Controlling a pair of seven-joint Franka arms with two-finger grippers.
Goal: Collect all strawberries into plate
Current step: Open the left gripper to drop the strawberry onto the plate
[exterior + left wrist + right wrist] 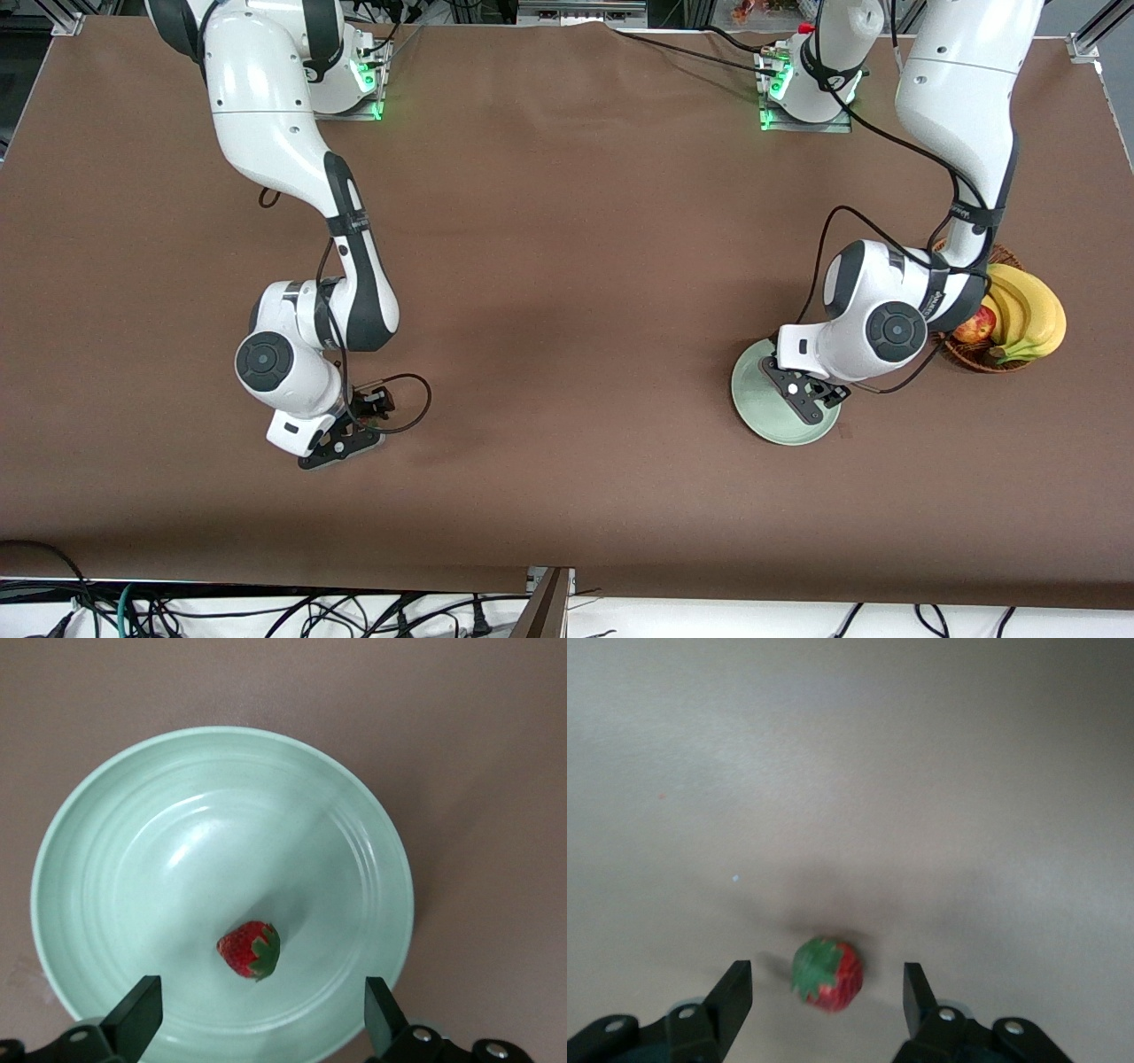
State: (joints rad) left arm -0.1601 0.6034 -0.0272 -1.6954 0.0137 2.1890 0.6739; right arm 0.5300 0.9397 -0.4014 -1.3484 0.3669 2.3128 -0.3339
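I see my left tool (257,1014) released over a red strawberry (251,950) in the mint plate (106,815), right tool (827,1001) released around another green-capped berry (828,973) on the counter (850,771)

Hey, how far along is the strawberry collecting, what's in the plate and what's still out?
Done: one small red strawberry lies in the round pale mint-green plate, under the open left gripper. In hand: nothing is gripped; the open right gripper straddles a second red strawberry with a green cap on the brown table, toward the right arm's end. Left: grasping and carrying that berry to the plate.
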